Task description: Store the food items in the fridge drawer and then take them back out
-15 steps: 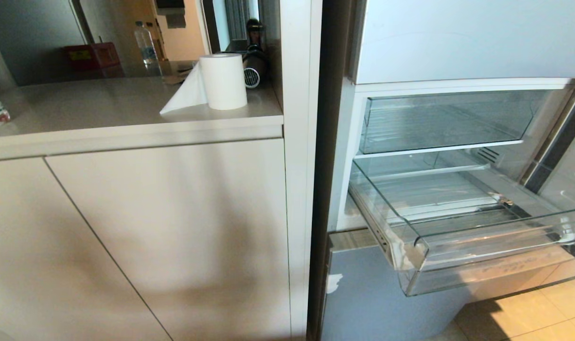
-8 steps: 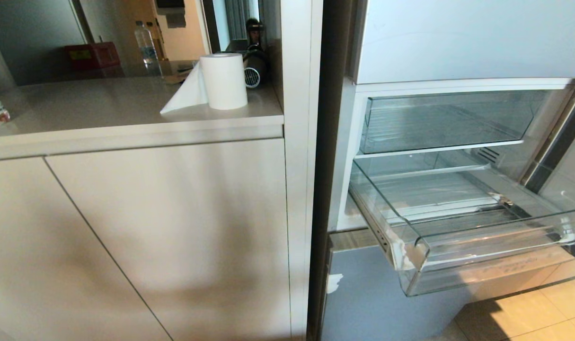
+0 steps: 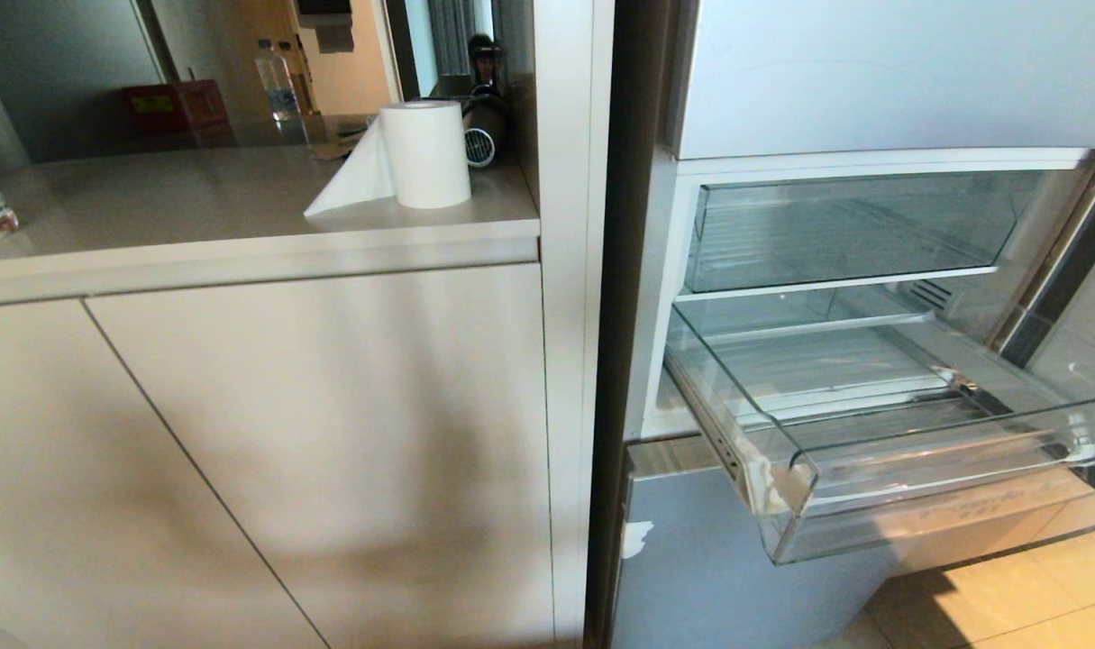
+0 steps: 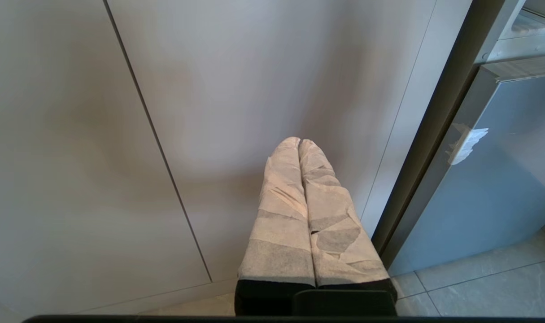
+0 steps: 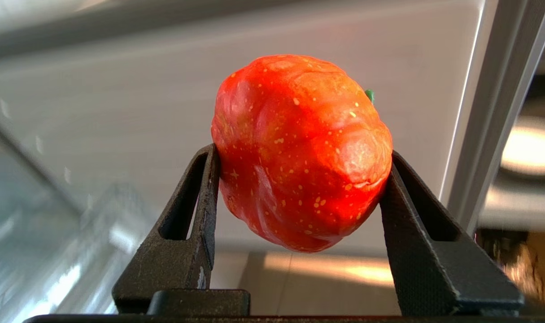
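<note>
Pale cabinet fronts (image 4: 254, 89) face the left end effector (image 4: 299, 142), its taped fingers pressed together w/ nothing between. Right end effector (image 5: 299, 166) clamps the red-orange fruit (image 5: 299, 152) between both fingers; fridge drawer (image 3: 871, 487) stands pulled out.

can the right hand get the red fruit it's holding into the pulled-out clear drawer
Probably yes: the wide clear plastic fridge drawer stands pulled out, open-topped and empty, and the right hand already grips the round orange-red fruit. Neither shows in the head view.
</note>
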